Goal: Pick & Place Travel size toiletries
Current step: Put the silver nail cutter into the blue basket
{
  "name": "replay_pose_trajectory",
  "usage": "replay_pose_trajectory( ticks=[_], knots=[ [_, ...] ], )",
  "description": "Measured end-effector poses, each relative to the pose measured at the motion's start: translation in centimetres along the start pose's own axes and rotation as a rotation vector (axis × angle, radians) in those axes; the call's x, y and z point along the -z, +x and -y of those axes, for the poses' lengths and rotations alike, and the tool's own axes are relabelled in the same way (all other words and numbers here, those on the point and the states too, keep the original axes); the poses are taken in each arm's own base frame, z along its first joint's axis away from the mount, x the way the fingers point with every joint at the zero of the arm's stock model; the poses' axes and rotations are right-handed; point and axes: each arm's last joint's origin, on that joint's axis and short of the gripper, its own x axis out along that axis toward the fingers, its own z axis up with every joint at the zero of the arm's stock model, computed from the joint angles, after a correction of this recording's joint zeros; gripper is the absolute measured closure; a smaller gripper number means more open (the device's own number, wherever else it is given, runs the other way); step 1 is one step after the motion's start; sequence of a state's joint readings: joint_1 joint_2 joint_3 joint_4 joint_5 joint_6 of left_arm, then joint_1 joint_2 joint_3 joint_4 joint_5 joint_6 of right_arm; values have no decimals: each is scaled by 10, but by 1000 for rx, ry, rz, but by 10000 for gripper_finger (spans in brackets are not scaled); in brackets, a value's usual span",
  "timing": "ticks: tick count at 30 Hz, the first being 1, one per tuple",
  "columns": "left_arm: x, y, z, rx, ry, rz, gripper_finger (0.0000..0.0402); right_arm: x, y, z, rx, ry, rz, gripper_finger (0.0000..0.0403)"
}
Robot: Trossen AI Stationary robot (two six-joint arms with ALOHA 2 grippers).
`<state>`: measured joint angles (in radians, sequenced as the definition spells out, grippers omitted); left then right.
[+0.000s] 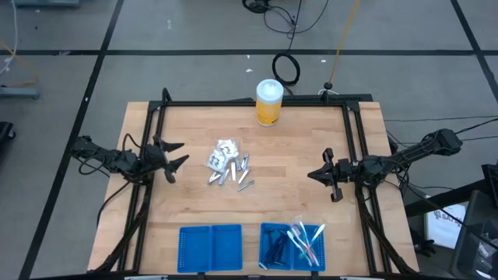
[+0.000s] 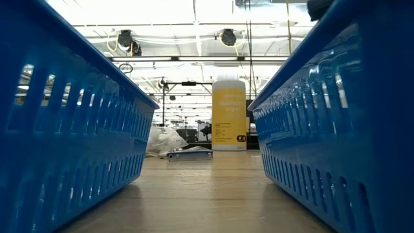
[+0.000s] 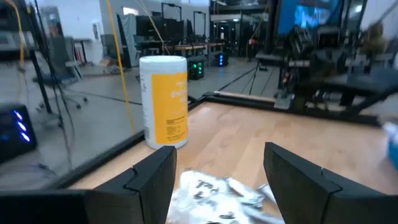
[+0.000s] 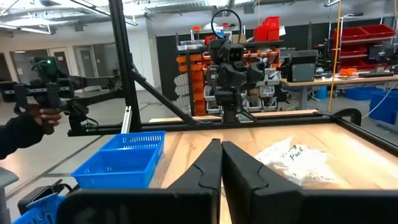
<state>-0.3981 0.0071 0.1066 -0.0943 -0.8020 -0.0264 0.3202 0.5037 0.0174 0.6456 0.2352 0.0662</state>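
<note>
The travel size toiletries (image 1: 228, 164) lie in a loose pile at mid-table: white packets (image 4: 295, 158) and silver nail clippers. More toiletries (image 1: 303, 237), pale wrapped brushes and dark sticks, lie in the right blue tray (image 1: 272, 257). My left gripper (image 1: 175, 159) is open and hovers just left of the pile; in its wrist view the pile (image 3: 211, 193) shows between and beyond the fingers (image 3: 152, 180). My right gripper (image 1: 327, 177) is shut and hovers well to the right of the pile, holding nothing (image 4: 221, 168).
A tall yellow canister with a white lid (image 1: 269, 102) stands at the far edge. Two blue trays sit at the near edge; the left tray (image 1: 210, 247) holds nothing. A black frame (image 1: 148, 140) runs along the table's sides. A person's dark sleeve (image 4: 18, 134) shows beyond the table.
</note>
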Motion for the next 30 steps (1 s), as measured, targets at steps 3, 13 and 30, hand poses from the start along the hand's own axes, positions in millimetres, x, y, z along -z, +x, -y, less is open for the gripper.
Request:
replay_pose_trajectory(
  ticks=[3,13,30],
  knots=[
    [0,0,0,-1,-118,0,163,0,0,0,0,0,0,401],
    [-1,0,0,-3,-301,5,163,0,0,0,0,0,0,401],
    [14,63,68,-44,-266,-539,163,0,0,0,-1,0,-1,399]
  ],
)
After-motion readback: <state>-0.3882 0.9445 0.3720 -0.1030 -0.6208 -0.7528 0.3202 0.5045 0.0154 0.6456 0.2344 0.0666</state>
